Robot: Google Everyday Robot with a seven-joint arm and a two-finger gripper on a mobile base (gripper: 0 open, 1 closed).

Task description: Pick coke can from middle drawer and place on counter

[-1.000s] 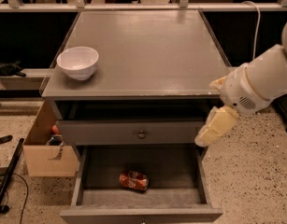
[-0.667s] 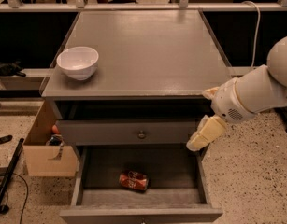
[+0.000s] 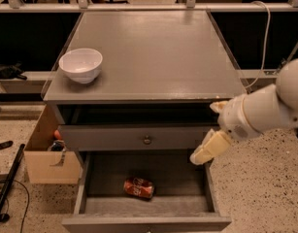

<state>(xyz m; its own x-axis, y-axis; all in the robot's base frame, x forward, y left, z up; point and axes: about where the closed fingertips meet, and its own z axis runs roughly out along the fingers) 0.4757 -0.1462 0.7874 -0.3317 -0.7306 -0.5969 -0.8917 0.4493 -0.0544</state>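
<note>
The coke can (image 3: 138,188) is red and lies on its side on the floor of the open middle drawer (image 3: 185,181), near the front and left of centre. The counter (image 3: 153,52) is the wide grey cabinet top above it. My gripper (image 3: 205,150) is cream-coloured and hangs from the white arm at the right, over the drawer's right side and in front of the right end of the closed drawer front with the knob. It is up and to the right of the can, well apart from it, and holds nothing.
A white bowl (image 3: 81,65) stands on the counter's left front corner. A cardboard box (image 3: 47,154) with small items sits on the floor left of the cabinet. A dark pole (image 3: 7,184) and cables lie at the far left. A metal rail runs behind the counter.
My gripper and arm have moved left and down, from beside the cabinet's right edge to over the right part of the open drawer. The can has not moved.
</note>
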